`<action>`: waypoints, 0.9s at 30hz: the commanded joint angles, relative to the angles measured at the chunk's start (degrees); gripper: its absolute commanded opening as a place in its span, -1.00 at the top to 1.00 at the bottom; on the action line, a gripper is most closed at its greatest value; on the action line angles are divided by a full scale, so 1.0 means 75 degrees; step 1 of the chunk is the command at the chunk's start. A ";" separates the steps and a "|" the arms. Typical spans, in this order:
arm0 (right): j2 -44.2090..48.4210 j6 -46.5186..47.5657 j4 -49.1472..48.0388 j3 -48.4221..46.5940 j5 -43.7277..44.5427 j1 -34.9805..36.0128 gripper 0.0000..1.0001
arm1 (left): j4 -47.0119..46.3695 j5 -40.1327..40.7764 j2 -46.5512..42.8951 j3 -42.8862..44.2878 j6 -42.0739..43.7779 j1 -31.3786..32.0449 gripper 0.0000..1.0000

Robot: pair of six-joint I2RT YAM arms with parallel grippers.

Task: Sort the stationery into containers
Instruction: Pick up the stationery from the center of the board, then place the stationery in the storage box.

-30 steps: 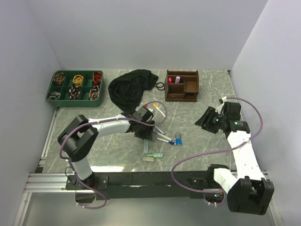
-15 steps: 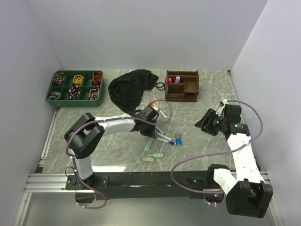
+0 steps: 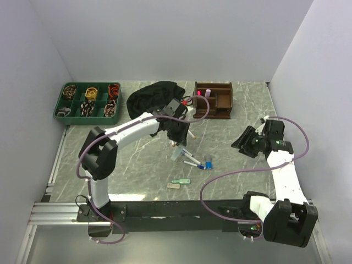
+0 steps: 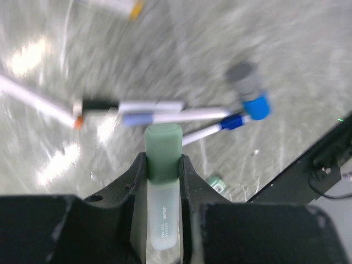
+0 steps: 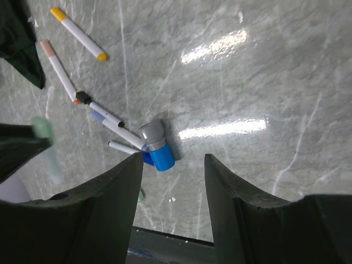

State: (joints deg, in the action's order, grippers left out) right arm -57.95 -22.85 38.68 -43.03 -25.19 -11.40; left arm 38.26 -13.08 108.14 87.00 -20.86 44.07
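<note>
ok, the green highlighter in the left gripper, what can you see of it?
The green highlighter is pastel and plastic-looking, with an opaque rounded cap and a paler, translucent barrel bearing small dark print. The left gripper is shut on it, a finger against each side, and the cap pokes past the fingertips. It is held above the table, over the loose pens.

The grey marbled worktop [image 4: 286,49] and the pens [image 4: 154,105] on it are blurred in the left wrist view. The rear end of the pale green plastic highlighter [image 4: 163,144] is visible between the fingers of the left tool [image 4: 163,165]. The right wrist view crops the black cloth [image 5: 16,49] at its corner. What fills the dark green plastic tray [image 3: 82,120] is too small to tell.
</note>
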 commanded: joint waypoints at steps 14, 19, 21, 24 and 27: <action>-0.0534 0.0574 -0.0375 -0.0790 0.0511 -0.0355 -0.13 | -1.0367 -0.1934 0.2478 0.2790 0.2978 -0.0814 0.99; -0.0780 0.0820 -0.0305 -0.0884 0.0605 -0.0426 -0.13 | -1.1006 -0.1737 0.3908 0.4054 0.3461 -0.0814 0.99; -0.0862 0.0902 -0.0235 -0.0884 0.0675 -0.0449 -0.13 | -1.1382 -0.1620 0.4459 0.4382 0.3671 -0.0814 0.99; -0.1038 0.0984 -0.0282 -0.0849 0.0710 -0.0449 -0.13 | -1.1604 -0.1421 0.5057 0.5039 0.3766 -0.0814 0.99; -0.1190 0.0984 -0.0352 -0.0896 0.0792 -0.0472 -0.13 | -1.1804 -0.1256 0.5304 0.5158 0.3801 -0.0826 0.99</action>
State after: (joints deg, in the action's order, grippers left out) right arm -65.95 -16.82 37.41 -47.31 -20.67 -14.33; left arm -42.28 -24.36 147.65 121.21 5.28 37.60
